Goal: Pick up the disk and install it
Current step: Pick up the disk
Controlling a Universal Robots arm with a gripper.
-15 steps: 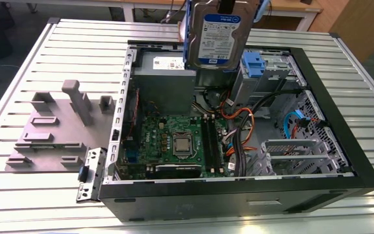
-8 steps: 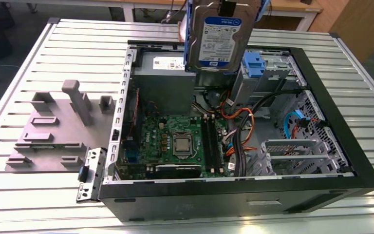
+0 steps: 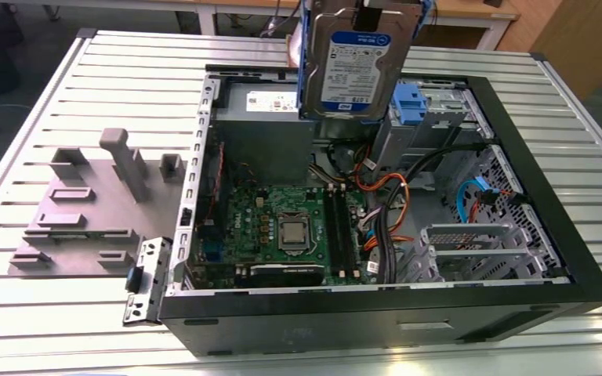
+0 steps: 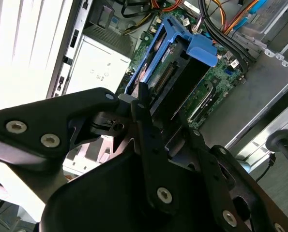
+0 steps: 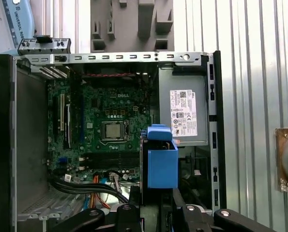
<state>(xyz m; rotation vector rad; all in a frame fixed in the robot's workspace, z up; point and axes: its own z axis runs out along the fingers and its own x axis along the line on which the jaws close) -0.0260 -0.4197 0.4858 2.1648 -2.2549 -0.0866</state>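
Second wrist view: the jaws, two black metal fingers (image 4: pixel 151 140) studded with screws, are closed narrowly on the disk (image 4: pixel 170 72), clamping its blue plastic bracket. In the exterior view the disk (image 3: pixel 348 66), a flat silver slab with a white-and-blue label, hangs upright over the open black computer case (image 3: pixel 526 196), near its twelve o'clock edge and above the grey power-supply box (image 3: pixel 264 102). At nine o'clock from the case, a grey plastic stand (image 3: pixel 92 204) with upright posts sits on the ribbed metal bench (image 3: pixel 134 70).
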